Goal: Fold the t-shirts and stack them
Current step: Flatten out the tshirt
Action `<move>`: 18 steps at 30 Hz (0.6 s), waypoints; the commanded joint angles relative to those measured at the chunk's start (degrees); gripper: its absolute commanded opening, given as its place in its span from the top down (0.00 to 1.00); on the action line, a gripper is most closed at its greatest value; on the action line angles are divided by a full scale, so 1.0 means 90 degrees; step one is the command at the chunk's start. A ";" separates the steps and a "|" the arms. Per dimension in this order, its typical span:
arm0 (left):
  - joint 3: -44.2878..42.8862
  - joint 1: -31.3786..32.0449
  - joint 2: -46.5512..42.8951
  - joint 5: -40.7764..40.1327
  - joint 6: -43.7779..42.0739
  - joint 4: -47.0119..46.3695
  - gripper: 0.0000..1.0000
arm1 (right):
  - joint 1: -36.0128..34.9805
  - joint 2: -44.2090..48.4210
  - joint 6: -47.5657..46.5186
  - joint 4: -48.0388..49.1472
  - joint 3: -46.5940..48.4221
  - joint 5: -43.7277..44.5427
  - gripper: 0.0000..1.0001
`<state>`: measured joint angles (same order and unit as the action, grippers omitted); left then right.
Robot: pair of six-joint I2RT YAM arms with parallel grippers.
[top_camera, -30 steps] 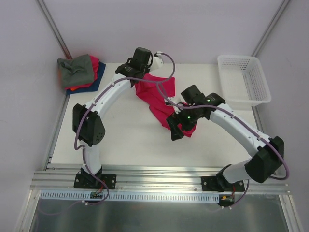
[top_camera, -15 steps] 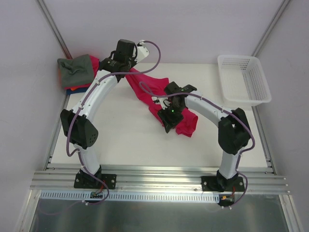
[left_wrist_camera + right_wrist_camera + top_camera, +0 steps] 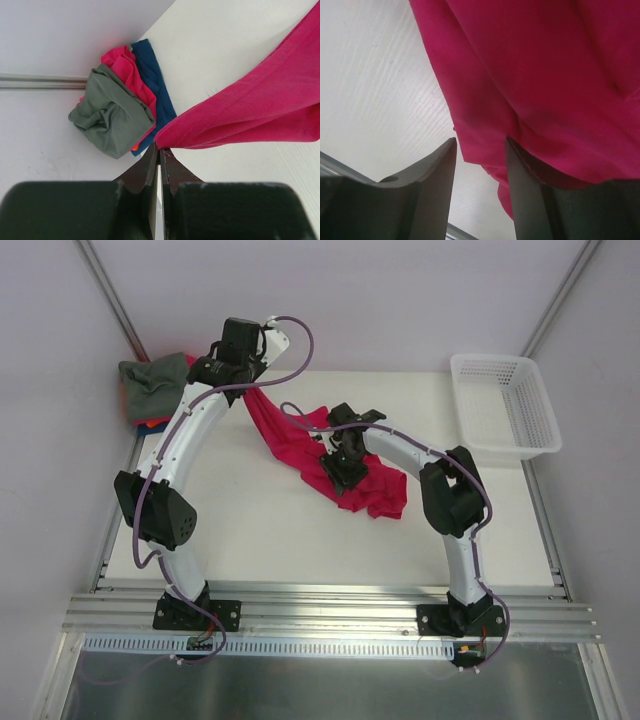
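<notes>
While the left pincer point(image 3: 159, 152) is clenched on a corner of the crimson t-shirt point(image 3: 260, 110), with its jaws pressed together and a fold of hem pinched at their tips, the cloth leads away from it to the right as a taut, raised band. In the top view this pincer stands at the far left of the counter point(image 3: 250, 520), close beside the stack, where the grey-green t-shirt point(image 3: 112, 117) lies on top of the dark blue t-shirt point(image 3: 152, 85).

The crimson shirt's long axis runs diagonally from that far-left grip to a crumpled mass at the near right. The right pincer point(image 3: 480, 145) is released, with its jaws apart. It sits low over the middle of the cloth, and the shirt's edge shows in the gap between the fingers. It is therefore the arm nearer the loose bulk, and any spreading pull would run along this diagonal.

The white basket point(image 3: 505, 405) stands well apart at the far right.

Compared with one second ago, the left pincer has travelled left, toward the stack, drawing the shirt out longer. The right pincer has moved left and away from the near-right end toward the shirt's centre, and its arm has folded up more steeply at the elbow.
</notes>
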<state>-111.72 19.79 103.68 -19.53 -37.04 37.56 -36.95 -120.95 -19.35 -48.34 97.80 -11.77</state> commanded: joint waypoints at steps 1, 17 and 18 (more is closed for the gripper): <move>-0.0282 -0.0021 -0.0319 0.0090 0.0199 0.0075 1.00 | 0.0072 0.0030 0.0041 -0.0039 0.0198 0.0292 0.53; -0.0780 -0.0070 0.0033 0.0090 0.0209 0.0094 1.00 | -0.1265 0.0997 0.0324 -0.0205 -0.0281 0.0927 0.60; -0.0789 -0.0070 0.0023 0.0090 0.0219 0.0094 1.00 | -0.1304 0.0968 0.0353 -0.0215 -0.0271 0.0869 0.60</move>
<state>-116.14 19.77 103.92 -19.51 -36.34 38.89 -48.12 -114.89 -18.17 -48.53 95.42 -3.73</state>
